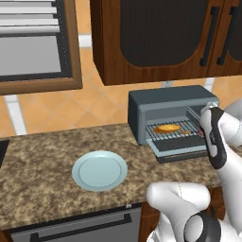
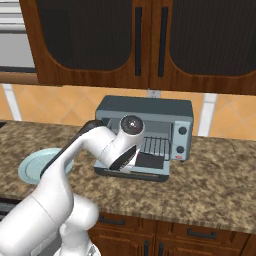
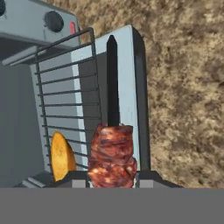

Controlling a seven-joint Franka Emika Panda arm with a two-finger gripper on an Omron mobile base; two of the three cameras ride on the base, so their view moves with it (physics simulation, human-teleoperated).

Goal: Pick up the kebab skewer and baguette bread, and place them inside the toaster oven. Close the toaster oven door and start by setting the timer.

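The toaster oven (image 1: pixel 160 106) stands on the counter with its door (image 1: pixel 182 147) dropped open. The golden baguette bread (image 1: pixel 168 128) lies on the wire rack (image 3: pixel 65 87) inside; in the hand view the baguette bread (image 3: pixel 62 157) sits at the lower left. My gripper (image 3: pixel 113 177) is shut on the kebab skewer (image 3: pixel 111 155), whose reddish-brown chunks sit between the fingers. Its dark stick points out over the open door (image 3: pixel 127 83), beside the rack. From the right base view my arm covers the left part of the toaster oven (image 2: pixel 150 111).
A pale blue plate (image 1: pixel 99 170) lies on the granite counter (image 1: pixel 42 165) left of the oven. Dark wooden wall cabinets (image 1: pixel 156 38) hang close above the oven. Black knobs (image 2: pixel 181 132) run down the oven's right side.
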